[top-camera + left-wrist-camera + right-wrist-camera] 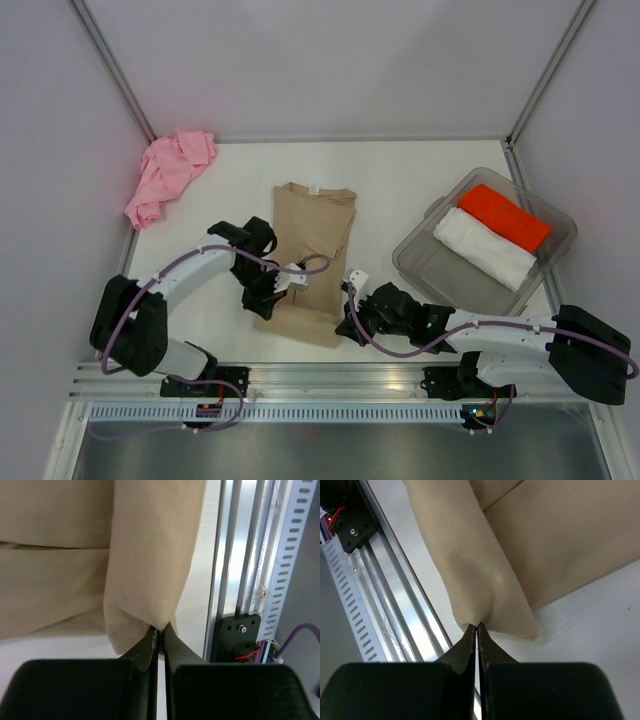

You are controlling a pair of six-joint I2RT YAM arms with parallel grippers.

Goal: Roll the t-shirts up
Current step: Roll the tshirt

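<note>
Tan t-shirt [312, 240] lay folded into a long strip at mid-bench, collar toward the far edge, hem toward the near edge. Left gripper [159, 630] was closed tight on the hem's left corner. Right gripper [479, 626] was closed the same way on the right corner. Both wrist views showed a small tuck of cloth nipped between the fingertips, with the near end raised into a soft fold just off the bench [420, 180], close to the aluminium rail [240, 555] along the near edge.

Pink t-shirt [170, 175] sat crumpled in the far-left corner, well apart from both arms. Clear bin [420, 262] at the right edge held an orange garment [505, 217] and a white garment [485, 248] side by side.

My reading: this was the opening of the roll on the tan shirt — hem gripped, near end already turned over onto the strip. The next move called for letting go of both corners and taking a fresh grip on the cloth. I'd have to keep the two grippers level with each other or the roll would skew. Each pinch held very little cloth, so I judged slow travel the safer choice. The pink shirt was not yet begun.
</note>
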